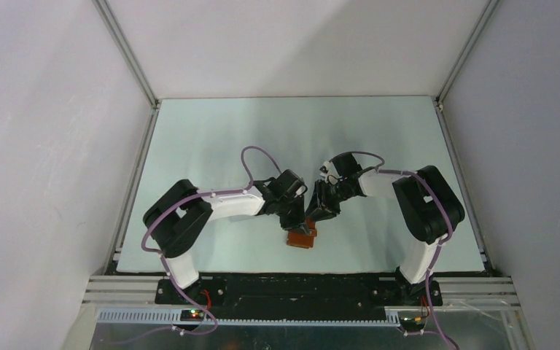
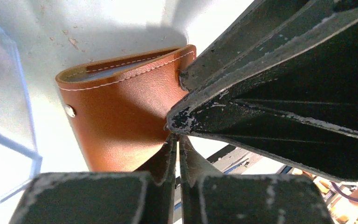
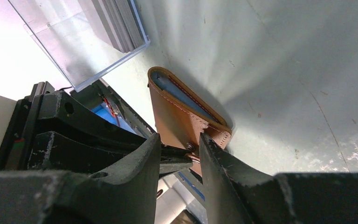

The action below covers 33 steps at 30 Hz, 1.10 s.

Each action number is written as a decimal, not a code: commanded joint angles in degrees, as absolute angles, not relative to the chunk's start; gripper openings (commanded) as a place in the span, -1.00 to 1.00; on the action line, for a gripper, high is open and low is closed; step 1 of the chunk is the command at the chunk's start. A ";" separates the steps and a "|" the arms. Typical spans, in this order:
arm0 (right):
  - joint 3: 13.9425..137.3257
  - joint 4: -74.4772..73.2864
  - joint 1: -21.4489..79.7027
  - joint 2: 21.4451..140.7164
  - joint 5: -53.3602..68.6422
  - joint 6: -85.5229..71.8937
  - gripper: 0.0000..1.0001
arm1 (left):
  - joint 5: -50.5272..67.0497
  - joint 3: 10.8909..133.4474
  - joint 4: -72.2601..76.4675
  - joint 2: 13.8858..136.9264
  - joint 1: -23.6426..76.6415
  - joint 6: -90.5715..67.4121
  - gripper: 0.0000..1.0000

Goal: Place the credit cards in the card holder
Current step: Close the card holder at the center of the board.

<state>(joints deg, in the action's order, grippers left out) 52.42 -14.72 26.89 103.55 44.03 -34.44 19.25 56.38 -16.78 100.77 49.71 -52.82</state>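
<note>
The tan leather card holder (image 1: 301, 238) sits folded on the pale counter (image 1: 211, 146). It has white stitching along its rim, a metal snap stud (image 2: 70, 111) on its outer face and blue-grey lining inside. The left gripper (image 2: 176, 140) meets its lower edge, fingers nearly together; I cannot tell whether they pinch leather. The right gripper (image 3: 179, 144) straddles its snap-tab corner, fingers apart, and its grip is unclear. Beyond the card holder, the credit cards (image 3: 114, 23) are stacked in a clear box (image 3: 74, 65).
</note>
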 commanded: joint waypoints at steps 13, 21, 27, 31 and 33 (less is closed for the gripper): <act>54.68 -18.11 26.88 99.87 43.71 -32.25 -0.14 | 14.88 57.50 -15.38 96.58 49.74 -52.75 -1.00; 54.73 -19.07 26.30 97.53 44.51 -31.45 -0.11 | 13.95 57.13 -15.38 96.13 49.45 -52.04 -1.00; 54.71 -20.63 26.21 96.11 44.10 -30.36 -0.14 | 13.04 56.87 -16.07 95.63 49.22 -51.33 -1.00; 54.74 -22.25 26.36 96.06 43.09 -29.07 -0.18 | 12.71 57.18 -17.02 95.78 49.05 -50.66 -1.00; 54.71 -22.57 26.51 96.22 42.66 -28.80 -0.19 | 12.72 57.42 -17.59 95.92 49.04 -50.30 -1.00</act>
<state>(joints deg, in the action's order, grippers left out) 53.08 -20.56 26.37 97.80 43.83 -30.79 14.28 56.38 -17.10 98.41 49.36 -52.38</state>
